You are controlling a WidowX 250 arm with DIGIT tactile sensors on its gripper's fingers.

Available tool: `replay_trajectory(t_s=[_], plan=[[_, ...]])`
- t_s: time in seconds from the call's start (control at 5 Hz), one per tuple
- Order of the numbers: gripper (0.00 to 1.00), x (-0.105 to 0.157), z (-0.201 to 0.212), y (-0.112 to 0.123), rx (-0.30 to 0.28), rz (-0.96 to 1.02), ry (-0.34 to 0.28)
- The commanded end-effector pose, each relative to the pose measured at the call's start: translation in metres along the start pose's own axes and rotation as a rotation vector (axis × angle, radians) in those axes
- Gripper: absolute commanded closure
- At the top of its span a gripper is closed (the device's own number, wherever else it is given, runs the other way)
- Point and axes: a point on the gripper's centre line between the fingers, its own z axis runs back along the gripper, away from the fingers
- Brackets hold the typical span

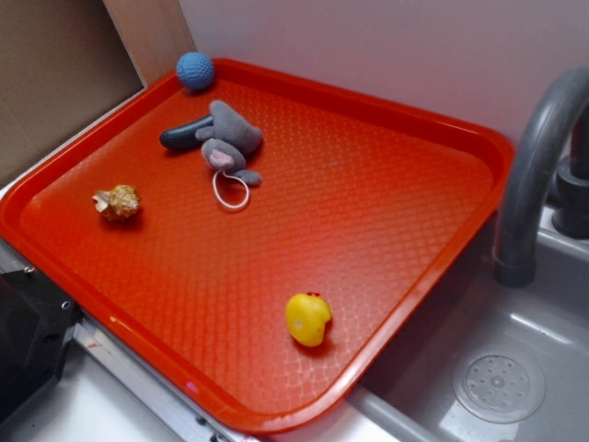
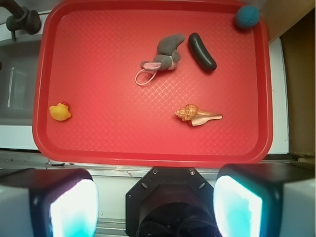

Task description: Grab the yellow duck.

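Observation:
The yellow duck point(image 1: 308, 319) point(image 2: 60, 112) lies on the red tray point(image 1: 368, 212) point(image 2: 98, 138), near the tray's edge by the sink. It is small and glossy with a red-orange mark on top. In the wrist view my gripper point(image 2: 156, 207) hangs high above the tray's near rim, its two pale fingers point(image 2: 74, 210) wide apart with nothing between them. The duck is far off to the left of the fingers. The exterior view does not show the gripper.
On the tray also lie a grey plush mouse point(image 1: 230, 147) point(image 2: 165, 55), a black oblong piece point(image 2: 202, 51), a golden shell point(image 1: 118, 202) point(image 2: 196, 114) and a blue ball point(image 1: 195, 71) point(image 2: 247, 16). A grey sink point(image 1: 515, 368) with a tap point(image 1: 538, 157) adjoins the tray.

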Motion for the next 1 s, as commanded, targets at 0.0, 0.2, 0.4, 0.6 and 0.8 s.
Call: replay_trajectory(t_s=[0.0, 0.2, 0.4, 0.6, 0.8], plan=[[0.0, 0.0, 0.0, 0.0, 0.0, 0.0, 0.0], [0.0, 0.005, -0.013, -0.018, -0.005, 0.087, -0.026], [0.0, 0.016, -0.025, -0.03, -0.049, 0.169, -0.048], [0.0, 0.028, -0.04, -0.046, -0.143, 0.234, -0.104], [0.0, 0.041, -0.07, -0.066, -0.16, 0.296, -0.094]])
